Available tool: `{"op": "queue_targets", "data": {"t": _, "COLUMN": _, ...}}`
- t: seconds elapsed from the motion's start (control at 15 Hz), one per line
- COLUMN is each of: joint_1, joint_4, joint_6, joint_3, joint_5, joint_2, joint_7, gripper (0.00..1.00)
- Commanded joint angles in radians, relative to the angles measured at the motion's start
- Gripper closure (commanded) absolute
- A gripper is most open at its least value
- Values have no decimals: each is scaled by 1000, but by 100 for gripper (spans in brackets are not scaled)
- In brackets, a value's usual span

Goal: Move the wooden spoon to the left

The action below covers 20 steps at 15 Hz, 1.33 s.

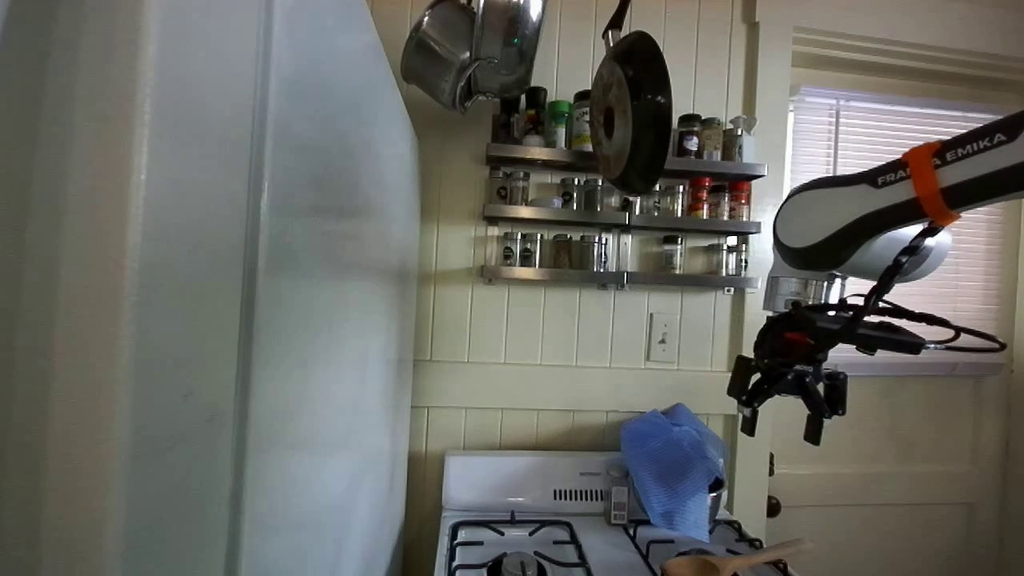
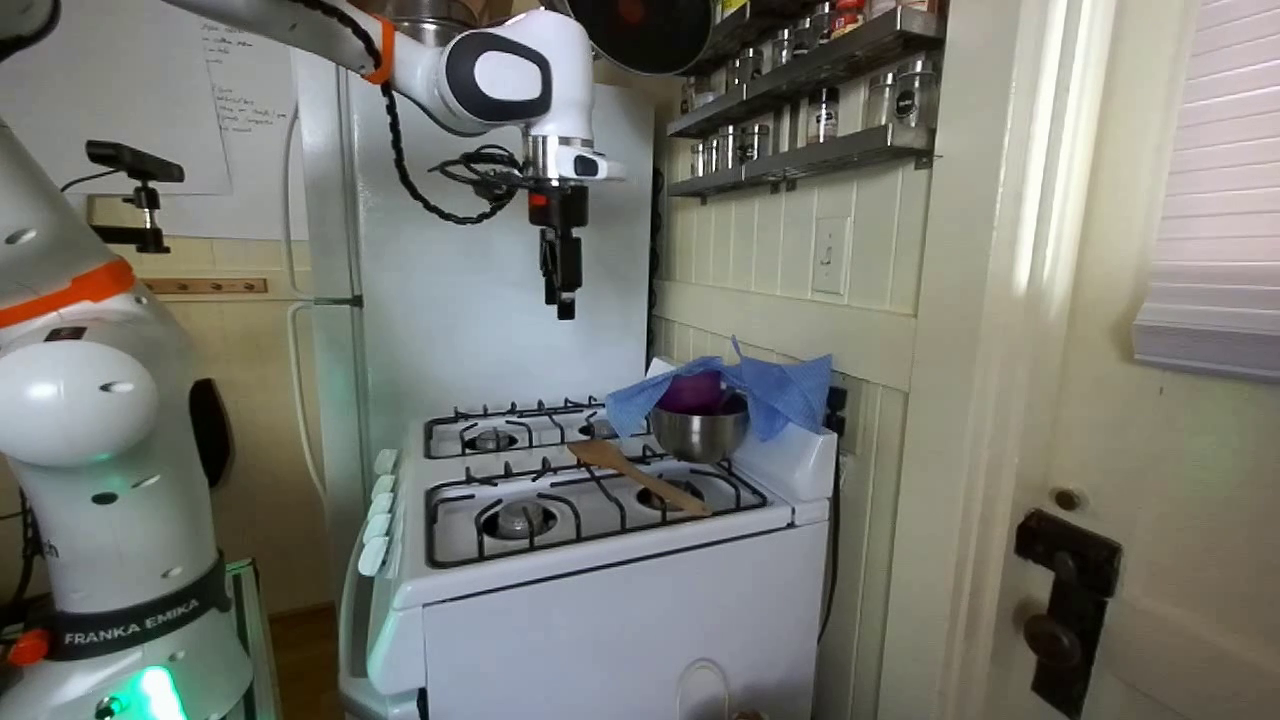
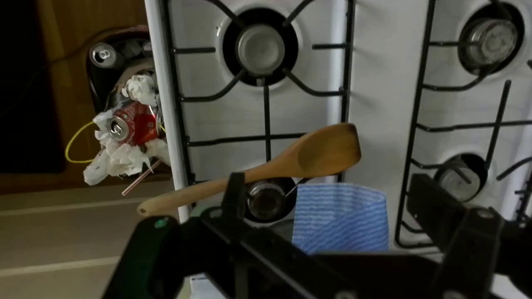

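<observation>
Found the Franka arm (image 1: 848,212) stretched in from the right-hand edge in an exterior view, with a sloping forearm and a wrist turned straight down. Saw the gripper (image 1: 782,426) beneath it with fingers (image 1: 814,430) spread wide and only air between them; met the same broad gap in the wrist view. Caught the gripper side-on in an exterior view, high over the stove (image 2: 620,600) and well apart from the wooden spoon (image 2: 640,473). Traced the spoon slantwise across a burner grate (image 3: 347,62) in the wrist view, from a broad end toward the middle of the stovetop to a handle reaching past the stove's edge, partly hidden behind a finger. Saw the spoon (image 1: 700,566) cut off by the lower border in an exterior view, near the blue cloth (image 1: 668,468). Noticed only in the wrist view a red can (image 3: 143,124) amid crumpled paper (image 3: 141,89) beside the stove. Met only in an exterior view the robot's base (image 2: 140,625), a small camera (image 2: 130,160) and a purple thing (image 2: 692,393) in a metal bowl. Picked out only in an exterior view a small container (image 1: 618,504) at the back of the stove, beside the cloth.
</observation>
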Motion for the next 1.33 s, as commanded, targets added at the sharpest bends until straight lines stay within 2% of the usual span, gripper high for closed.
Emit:
{"op": "queue_targets", "data": {"t": 0.0, "joint_1": -46, "joint_4": -64, "joint_6": 138, "joint_3": -30, "joint_5": 35, "joint_2": -4, "joint_7": 77, "gripper": 0}}
{"op": "queue_targets", "data": {"t": 0.4, "joint_1": -132, "joint_4": -110, "joint_6": 183, "joint_3": -34, "joint_5": 35, "joint_2": 37, "joint_7": 305, "gripper": 0}}
{"op": "queue_targets", "data": {"t": 0.53, "joint_1": -143, "joint_4": -136, "joint_6": 253, "joint_3": -41, "joint_5": 66, "joint_2": 53, "joint_7": 367, "gripper": 0}}
{"op": "queue_targets", "data": {"t": 0.6, "joint_1": -133, "joint_4": -141, "joint_6": 264, "joint_3": -53, "joint_5": 110, "joint_2": 55, "joint_7": 360, "gripper": 0}}
{"op": "queue_targets", "data": {"t": 0.67, "joint_1": -137, "joint_4": -111, "joint_6": 215, "joint_3": -42, "joint_5": 55, "joint_2": 54, "joint_7": 327, "gripper": 0}}
{"op": "queue_targets", "data": {"t": 0.87, "joint_1": -138, "joint_4": -123, "joint_6": 241, "joint_3": -49, "joint_5": 84, "joint_2": 64, "joint_7": 341, "gripper": 0}}
{"op": "queue_targets", "data": {"t": 0.93, "joint_1": -143, "joint_4": -123, "joint_6": 269, "joint_3": -47, "joint_5": 108, "joint_2": 64, "joint_7": 384, "gripper": 0}}
{"op": "queue_targets", "data": {"t": 1.27, "joint_1": -176, "joint_4": -55, "joint_6": 230, "joint_3": -73, "joint_5": 119, "joint_2": 215, "joint_7": 558, "gripper": 0}}
